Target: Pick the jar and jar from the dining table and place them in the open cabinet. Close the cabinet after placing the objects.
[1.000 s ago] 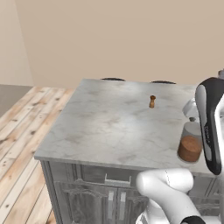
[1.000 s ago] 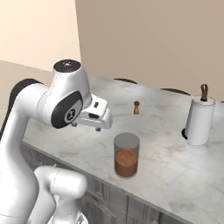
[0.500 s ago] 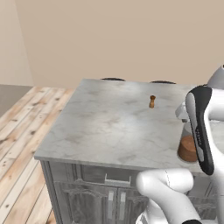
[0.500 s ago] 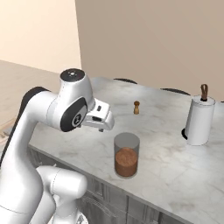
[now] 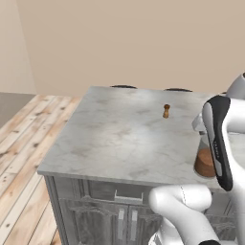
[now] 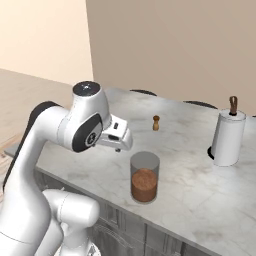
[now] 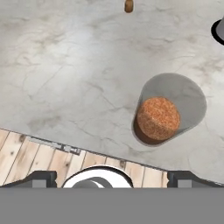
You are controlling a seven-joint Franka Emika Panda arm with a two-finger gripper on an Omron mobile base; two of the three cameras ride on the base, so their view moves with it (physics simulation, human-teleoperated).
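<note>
Jaws spread wide and empty, the gripper [image 7: 111, 177] has swung nearer the reddish-brown jar [image 6: 144, 176], at 3 o'clock in the hand view on the bench [image 5: 119, 134]; descent seems next.

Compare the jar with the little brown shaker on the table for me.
The jar is clear glass, wide, partly filled with reddish-brown stuff; the shaker is solid brown, narrow and far smaller. The jar stands near the table's front edge, the shaker farther back, mid-table. Both stand upright and untouched.
</note>
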